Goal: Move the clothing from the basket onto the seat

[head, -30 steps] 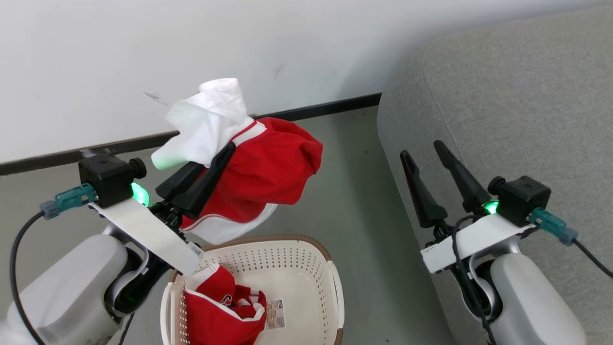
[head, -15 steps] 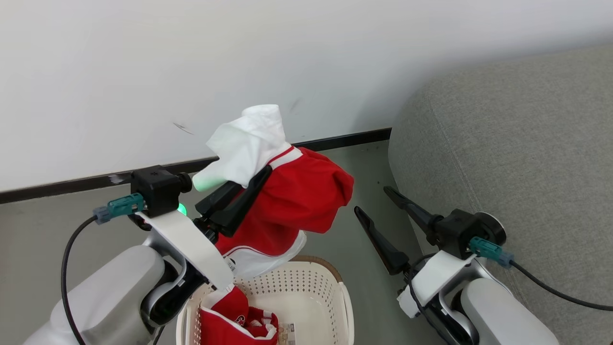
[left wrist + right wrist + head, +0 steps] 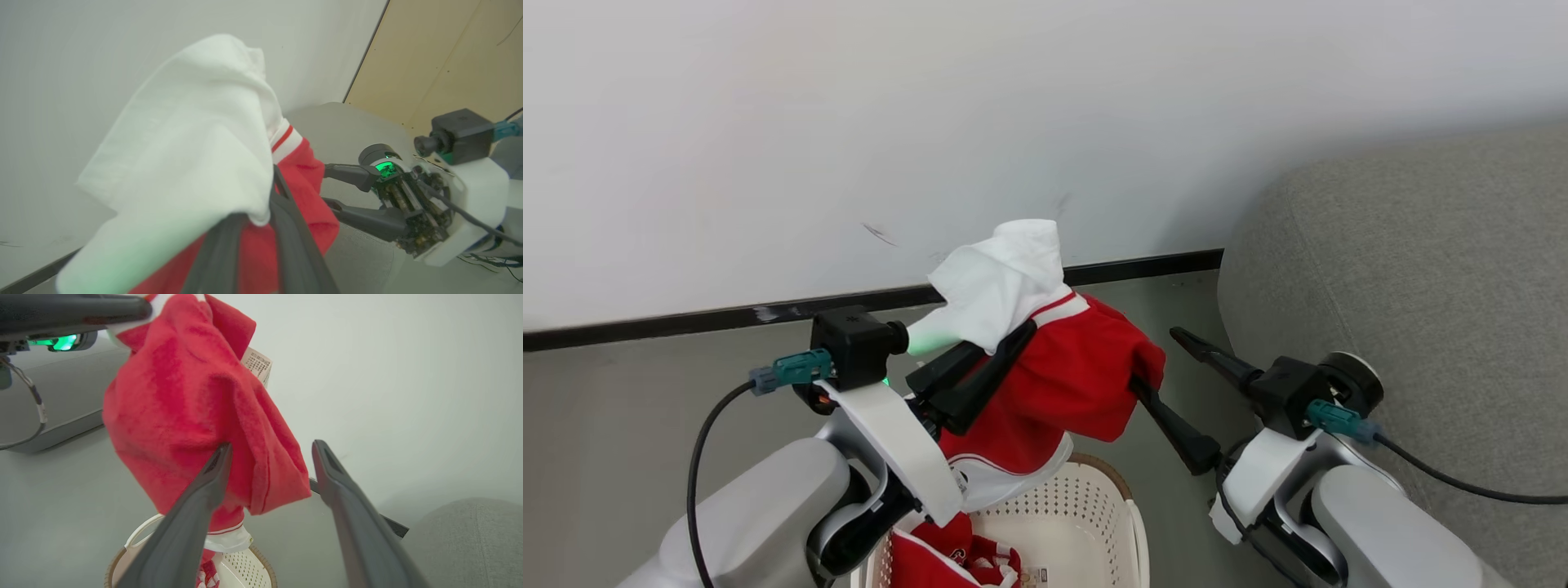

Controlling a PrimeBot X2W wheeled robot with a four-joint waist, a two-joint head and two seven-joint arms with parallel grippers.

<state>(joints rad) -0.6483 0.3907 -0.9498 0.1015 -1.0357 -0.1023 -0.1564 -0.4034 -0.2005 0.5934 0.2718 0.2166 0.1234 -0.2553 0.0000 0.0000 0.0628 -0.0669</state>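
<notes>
Held: my left gripper (image 3: pixel 1013 343) clamps one red garment (image 3: pixel 1078 384) above the basket (image 3: pixel 1094 506).
Right gripper (image 3: pixel 1158 359): fingers wide, empty, at its hem.
Remaining: another garment (image 3: pixel 931 559) below my left fingers; seat (image 3: pixel 1421 286) awaits both.

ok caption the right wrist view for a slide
Open right gripper at a red-and-white fabric garment gripped by the left gripper above a cream perforated plastic basket

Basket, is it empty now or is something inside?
Not empty. A red garment with white trim lies inside the basket, while another garment hangs above it.
</notes>
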